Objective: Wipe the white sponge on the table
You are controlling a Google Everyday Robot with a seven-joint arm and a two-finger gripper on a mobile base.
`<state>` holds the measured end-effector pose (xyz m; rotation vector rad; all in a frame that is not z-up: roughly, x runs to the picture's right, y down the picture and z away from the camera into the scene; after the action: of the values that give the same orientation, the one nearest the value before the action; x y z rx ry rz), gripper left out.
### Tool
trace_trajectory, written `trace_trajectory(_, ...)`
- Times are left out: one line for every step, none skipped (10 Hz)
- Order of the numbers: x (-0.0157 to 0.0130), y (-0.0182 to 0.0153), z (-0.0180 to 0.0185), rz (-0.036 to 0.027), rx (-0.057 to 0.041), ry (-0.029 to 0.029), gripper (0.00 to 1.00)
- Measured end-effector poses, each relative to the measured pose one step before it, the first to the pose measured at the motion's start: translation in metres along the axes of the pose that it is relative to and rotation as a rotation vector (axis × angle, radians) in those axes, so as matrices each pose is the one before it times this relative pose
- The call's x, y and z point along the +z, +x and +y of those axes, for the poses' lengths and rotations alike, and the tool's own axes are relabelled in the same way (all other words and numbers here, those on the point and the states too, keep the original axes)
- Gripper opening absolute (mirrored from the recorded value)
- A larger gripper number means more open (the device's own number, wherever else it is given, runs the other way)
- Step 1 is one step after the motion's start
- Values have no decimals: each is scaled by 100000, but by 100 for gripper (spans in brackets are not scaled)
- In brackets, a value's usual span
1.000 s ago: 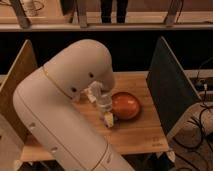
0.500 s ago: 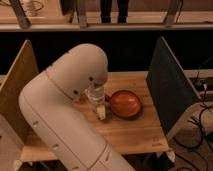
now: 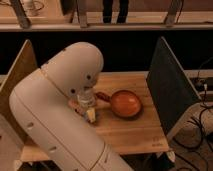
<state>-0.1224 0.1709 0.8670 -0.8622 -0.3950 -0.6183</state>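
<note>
On table [image 3: 127, 132], gripper [image 3: 90, 113] clamping white sponge [image 3: 91, 116].

Robot lab: partitioned wooden table [image 3: 125, 132], cables [image 3: 200, 117] on floor; hand [image 3: 90, 112] above table.

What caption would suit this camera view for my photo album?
The robot's hand, shut on the white sponge, presses it to the table beside an orange pan.

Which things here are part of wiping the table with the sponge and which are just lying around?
In use:
- white sponge, held on the table
- gripper, fingers shut on it
- table

Lying about:
- orange pan
- side panels
</note>
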Motion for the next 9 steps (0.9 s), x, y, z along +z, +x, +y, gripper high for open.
trace_trajectory(391, -854, 731, -848, -1478, -1087, 4)
trace_trajectory(437, -617, 973, -992, -575, -1126, 4)
trace_trajectory(411, -231, 1063, -782, 391, -1027, 4)
trace_trajectory(312, 150, 962, -343, 1304, -1107, 4)
trace_trajectory(343, 863, 1585, -242, 3768, -1800, 4)
trace_trajectory(140, 1282, 1259, 340, 4204, -863, 4)
trace_trajectory(-86, 1311, 717, 574, 3548, -31, 4)
trace_trajectory(-180, 1750, 820, 787, 4507, 66, 4)
trace_trajectory(-121, 1157, 445, 493, 2965, -61, 4)
